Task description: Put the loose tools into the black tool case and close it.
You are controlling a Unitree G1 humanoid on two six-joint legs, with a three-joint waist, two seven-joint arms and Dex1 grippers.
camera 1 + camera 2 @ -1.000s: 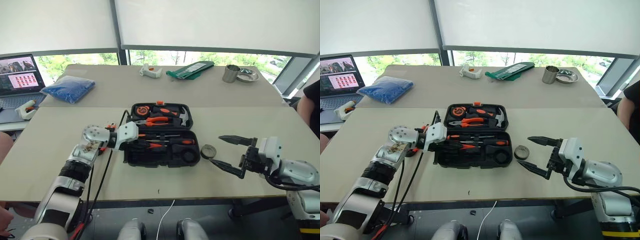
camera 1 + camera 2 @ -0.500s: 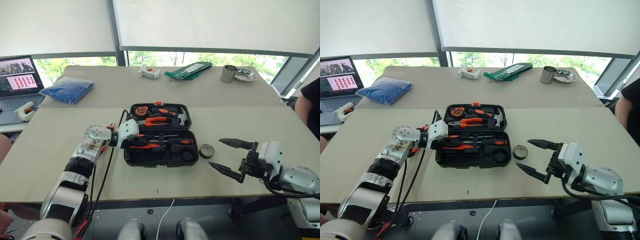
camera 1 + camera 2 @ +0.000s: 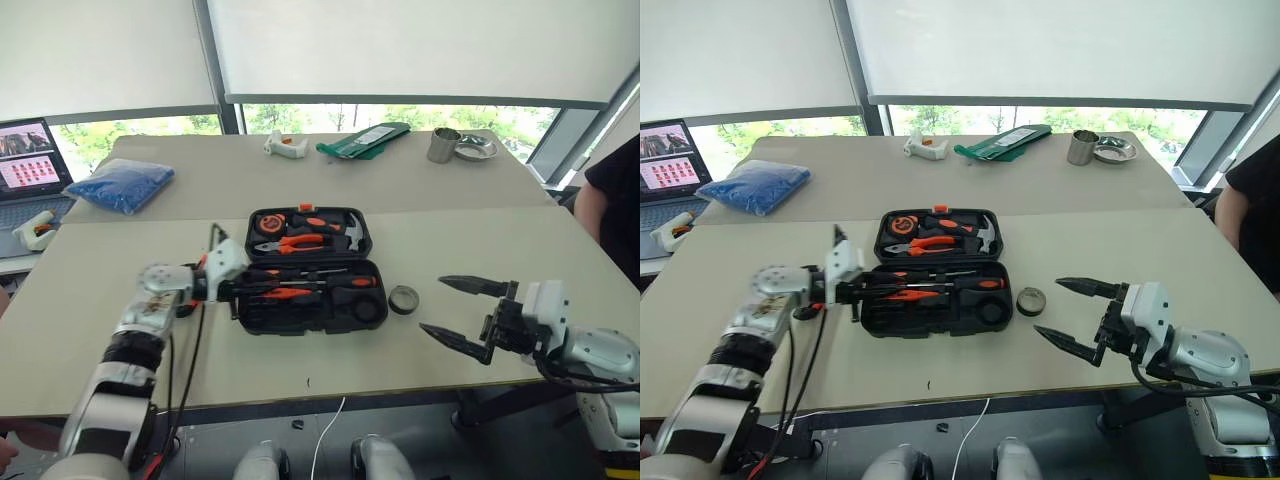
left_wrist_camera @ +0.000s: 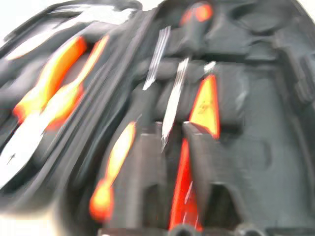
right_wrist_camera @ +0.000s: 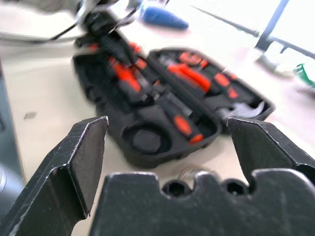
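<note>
The black tool case point(image 3: 305, 270) lies open in the middle of the beige table point(image 3: 450, 240), with its lid half toward the windows. From the head views the lid half holds orange-handled pliers point(image 3: 298, 241), a hammer point(image 3: 350, 228) and a round tape measure point(image 3: 265, 221). The near half holds screwdrivers point(image 3: 310, 282) with orange-and-black handles in moulded slots. A small dark tape roll point(image 3: 403, 299) lies on the table just beside the right end of the case.

The left gripper point(image 3: 852, 290) is at the left end of the case, and its black fingers point into the near half. The head views do not show how far they are apart. The left wrist view shows more, though it is blurred by motion: the two dark fingers point(image 4: 147, 162) stand a little apart, with thin metal shafts and an orange handle between and beyond them. I cannot tell if they touch any tool.

The right gripper point(image 3: 462, 312) hovers near the right table edge, well apart from the case, with its fingers spread wide and nothing between them. The right wrist view looks between these blocky matte fingers point(image 5: 78, 162) to the open case and its round empty recess point(image 5: 143, 140).
</note>
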